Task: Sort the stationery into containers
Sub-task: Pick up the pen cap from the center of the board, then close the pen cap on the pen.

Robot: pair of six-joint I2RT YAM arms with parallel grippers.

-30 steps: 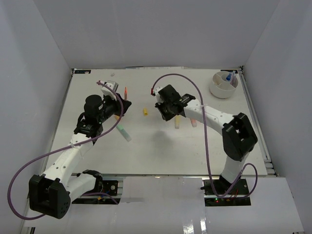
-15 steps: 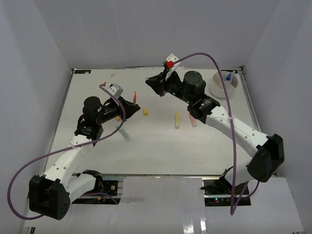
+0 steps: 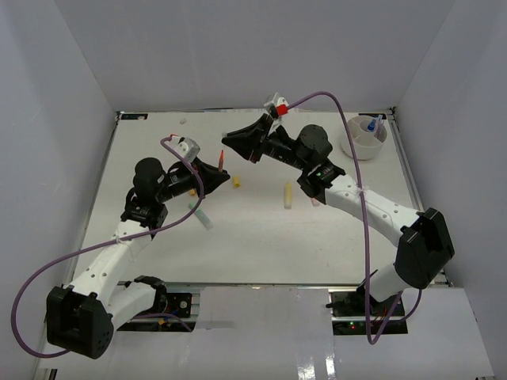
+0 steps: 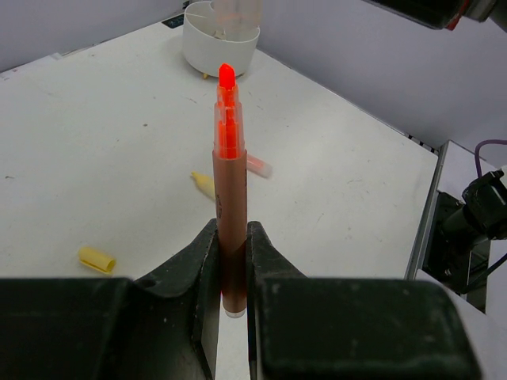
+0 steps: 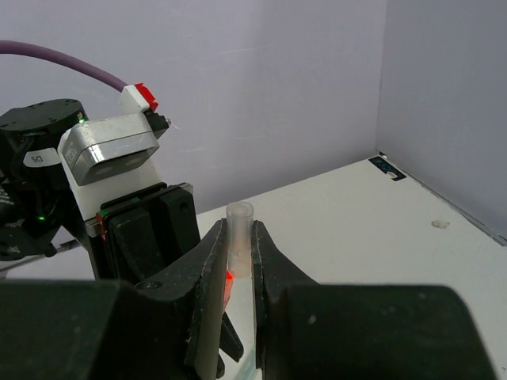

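Observation:
My left gripper (image 4: 230, 229) is shut on an uncapped orange highlighter (image 4: 229, 174), whose tip points away toward the white tub (image 4: 220, 36). My right gripper (image 5: 238, 229) is shut on a clear cap (image 5: 239, 226) and faces the left gripper (image 5: 150, 229) closely. From above, the highlighter's orange tip (image 3: 223, 161) sits just below the right gripper (image 3: 230, 141). On the table lie a yellow highlighter (image 3: 288, 195), a pink one (image 3: 314, 201), a green pen (image 3: 203, 215) and a small yellow piece (image 3: 235, 182). The white tub (image 3: 364, 138) holds a blue-capped bottle (image 3: 371, 125).
The tub stands in the far right corner, close to the grey walls that enclose the table (image 3: 261, 245). The right arm (image 3: 356, 202) reaches across the table's middle over the yellow and pink highlighters. Purple cables loop off both arms.
The right arm has lifted from low over the table's middle and swung far-left, its gripper now pointing at the left one. The left gripper has carried the orange highlighter slightly right.

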